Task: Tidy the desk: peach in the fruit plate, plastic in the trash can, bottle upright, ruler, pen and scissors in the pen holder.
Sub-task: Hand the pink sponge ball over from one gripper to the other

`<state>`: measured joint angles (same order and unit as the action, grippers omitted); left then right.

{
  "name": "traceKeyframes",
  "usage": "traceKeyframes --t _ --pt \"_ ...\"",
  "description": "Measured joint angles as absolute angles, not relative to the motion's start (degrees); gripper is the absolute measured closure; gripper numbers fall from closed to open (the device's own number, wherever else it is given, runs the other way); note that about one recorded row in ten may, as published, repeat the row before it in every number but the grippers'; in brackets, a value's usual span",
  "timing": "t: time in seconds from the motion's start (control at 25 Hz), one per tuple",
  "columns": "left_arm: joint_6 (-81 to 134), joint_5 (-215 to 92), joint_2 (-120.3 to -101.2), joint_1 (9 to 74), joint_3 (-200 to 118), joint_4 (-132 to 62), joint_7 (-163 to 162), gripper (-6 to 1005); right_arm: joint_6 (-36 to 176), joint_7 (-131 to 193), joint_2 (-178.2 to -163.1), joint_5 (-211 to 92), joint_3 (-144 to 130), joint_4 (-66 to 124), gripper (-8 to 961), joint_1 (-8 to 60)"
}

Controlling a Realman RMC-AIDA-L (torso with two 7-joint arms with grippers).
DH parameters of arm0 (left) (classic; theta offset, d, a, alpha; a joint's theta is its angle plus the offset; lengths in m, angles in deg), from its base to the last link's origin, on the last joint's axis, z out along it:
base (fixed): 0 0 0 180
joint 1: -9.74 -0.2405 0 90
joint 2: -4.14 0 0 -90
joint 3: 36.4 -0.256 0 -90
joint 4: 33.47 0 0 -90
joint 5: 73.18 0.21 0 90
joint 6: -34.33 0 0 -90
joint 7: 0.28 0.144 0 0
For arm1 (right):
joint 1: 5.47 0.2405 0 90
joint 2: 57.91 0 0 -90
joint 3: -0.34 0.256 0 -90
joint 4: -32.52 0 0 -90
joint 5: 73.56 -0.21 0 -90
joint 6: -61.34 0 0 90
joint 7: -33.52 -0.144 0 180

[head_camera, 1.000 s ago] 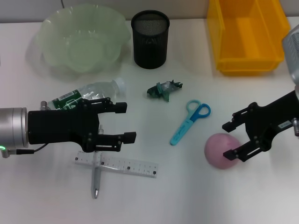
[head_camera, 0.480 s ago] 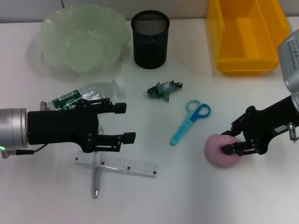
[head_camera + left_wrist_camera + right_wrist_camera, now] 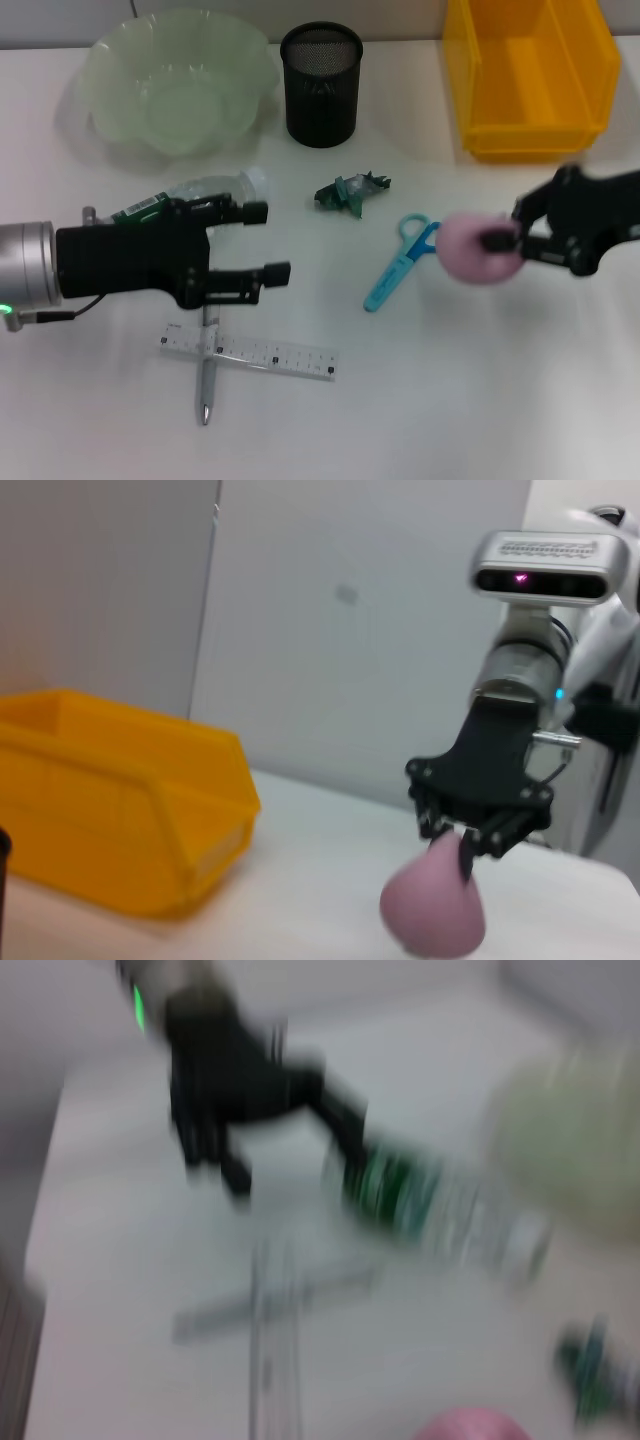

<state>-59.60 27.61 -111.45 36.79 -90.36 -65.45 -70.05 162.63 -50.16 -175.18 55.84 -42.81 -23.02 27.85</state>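
Right tool (image 3: 508,243) clamped on round pink matte peach (image 3: 474,248), carrying step; next: across to left tool for a handover. Left tool (image 3: 258,241) apart, idle.

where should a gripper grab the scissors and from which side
Grip the scissors from straight above, across the covered blade, fingers closing on its two long sides. They lie flat on the desk, and the narrow straight blade suits a pinch better than the handle loops, now partly under the held peach.
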Motion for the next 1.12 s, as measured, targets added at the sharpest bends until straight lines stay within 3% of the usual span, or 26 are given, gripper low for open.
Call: traceKeyframes --t 0.04,0.28,0.4,0.56,0.84,1.12 --pt "-59.8 27.6 -112.23 37.0 -88.4 -65.5 -69.8 217 164.4 -47.7 -174.85 50.8 -39.6 -22.4 805 26.7" --pt "-59.9 27.6 -112.57 37.1 -87.7 -65.5 -69.7 221 165.1 -41.8 -174.69 40.4 -38.2 -18.2 875 24.0" --pt "-59.9 26.4 -114.34 38.2 -83.7 -64.5 -68.2 222 164.7 -36.8 -175.05 33.5 -38.1 -12.6 889 23.2" --pt "-59.8 25.4 -114.36 38.6 -83.9 -63.5 -67.4 225 164.7 -33.6 -175.01 30.6 -37.9 -8.4 926 23.3" --pt "-59.6 23.0 -114.58 40.9 -84.1 -59.9 -66.4 228 161.2 -25.8 -176.65 29.3 -38.3 1.1 923 25.6" --pt "-59.4 22.4 -114.69 43.1 -84.2 -56.0 -63.1 232 157.8 -20.7 -176.95 29.1 -38.3 9.9 911 28.9"
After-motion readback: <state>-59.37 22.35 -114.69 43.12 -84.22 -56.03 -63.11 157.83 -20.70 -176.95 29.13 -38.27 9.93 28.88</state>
